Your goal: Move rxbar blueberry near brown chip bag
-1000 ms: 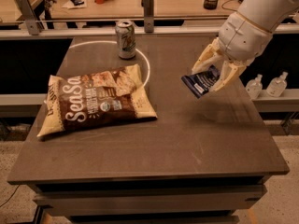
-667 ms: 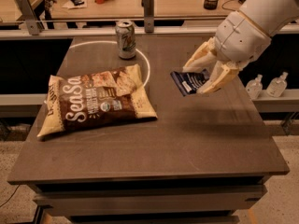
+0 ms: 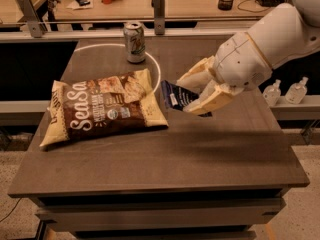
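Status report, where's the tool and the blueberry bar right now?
Tool shut on rxbar blueberry, mid-table. Bar right beside brown chip bag, not yet released. Soda can far back, not in the way.

Light: dim, warm amber cast over everything. Source seems overhead and behind the brown chip bag point(image 3: 102, 111); the wooden desk point(image 3: 190, 1) far beyond it is the brightest zone.

Tabletop point(image 3: 200, 154): dark, matte, no glare. Broad soft shadow of my arm point(image 3: 270, 44) lies right of the bag and toward the near edge.

My jaws, just right of the bag's upper corner, are clamped on the rxbar blueberry point(image 3: 176, 96). Their cream shell catches the most light; only a broad soft shadow lies under them.

Bag: mild sheen on the cream panels, thin shadow along its near edge.

Soda can point(image 3: 134, 42), behind the bag: pale highlights on its side.

Floor below the bag stays murky.
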`<state>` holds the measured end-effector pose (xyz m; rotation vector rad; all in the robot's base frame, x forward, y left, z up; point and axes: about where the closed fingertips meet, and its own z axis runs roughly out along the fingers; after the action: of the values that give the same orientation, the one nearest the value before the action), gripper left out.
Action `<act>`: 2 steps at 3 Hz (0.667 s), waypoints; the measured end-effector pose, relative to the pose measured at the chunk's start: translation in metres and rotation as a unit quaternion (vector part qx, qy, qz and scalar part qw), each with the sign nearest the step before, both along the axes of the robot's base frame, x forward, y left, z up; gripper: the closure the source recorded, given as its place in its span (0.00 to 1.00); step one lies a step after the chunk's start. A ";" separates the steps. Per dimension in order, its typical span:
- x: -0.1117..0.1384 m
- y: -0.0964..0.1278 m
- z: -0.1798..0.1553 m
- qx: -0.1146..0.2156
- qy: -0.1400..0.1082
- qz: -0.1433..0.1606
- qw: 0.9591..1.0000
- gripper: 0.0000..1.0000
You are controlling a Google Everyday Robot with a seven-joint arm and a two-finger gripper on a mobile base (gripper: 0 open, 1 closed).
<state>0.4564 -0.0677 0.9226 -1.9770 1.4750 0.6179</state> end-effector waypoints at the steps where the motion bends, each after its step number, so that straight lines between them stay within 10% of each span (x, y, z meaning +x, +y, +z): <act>1: 0.013 0.018 -0.015 0.020 0.001 -0.031 0.999 1.00; 2: 0.036 0.025 -0.027 0.017 -0.006 -0.052 0.998 1.00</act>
<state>0.4925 -0.0427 0.8953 -1.8614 1.5400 0.5805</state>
